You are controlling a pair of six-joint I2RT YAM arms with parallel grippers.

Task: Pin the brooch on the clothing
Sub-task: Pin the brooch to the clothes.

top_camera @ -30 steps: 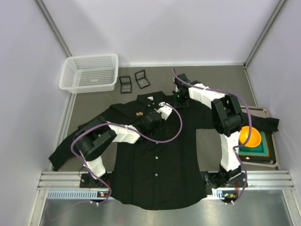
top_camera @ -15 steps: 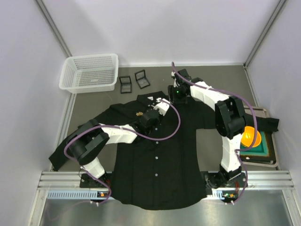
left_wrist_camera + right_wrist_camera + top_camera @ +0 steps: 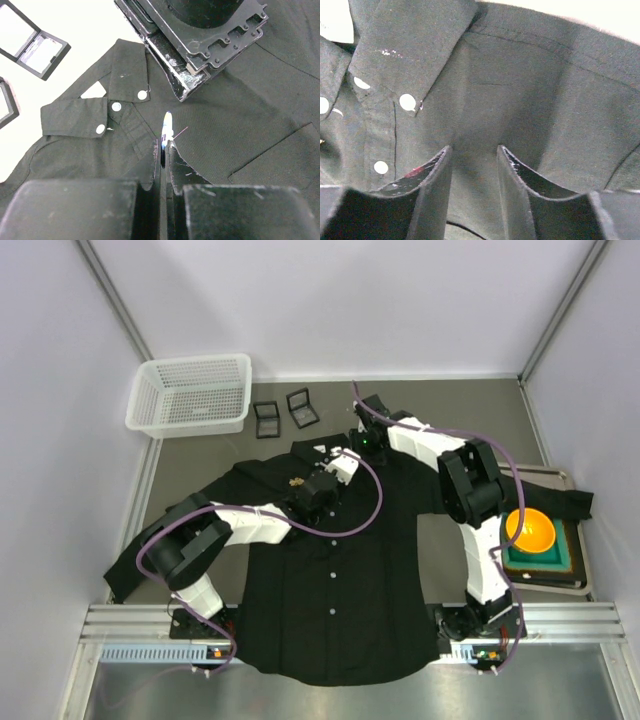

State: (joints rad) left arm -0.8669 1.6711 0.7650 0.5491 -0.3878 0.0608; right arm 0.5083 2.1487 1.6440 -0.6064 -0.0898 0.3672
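Note:
The clothing, a black shirt point(image 3: 330, 570) with white buttons, lies spread flat on the table. My left gripper point(image 3: 343, 460) hovers just right of the collar point(image 3: 127, 70). It point(image 3: 164, 145) is shut on the brooch point(image 3: 167, 125), a thin white-and-blue piece seen edge on and sticking out past the fingertips. My right gripper point(image 3: 357, 445) stands open right beside it, at the shirt's right shoulder. Its point(image 3: 472, 150) two fingertips rest on flat fabric next to the collar point(image 3: 415, 45). A small gold ornament point(image 3: 296, 481) sits on the shirt's left chest.
A white mesh basket point(image 3: 190, 393) stands at the back left. Two open black cases point(image 3: 265, 418) point(image 3: 302, 408) lie behind the collar. An orange bowl point(image 3: 531, 528) sits on a green tray point(image 3: 560, 558) at the right edge, with the shirt's right sleeve lying across the back of the tray.
My right gripper has moved left toward the collar and gone from shut to open. The left gripper has shifted slightly and still grips the thin piece.

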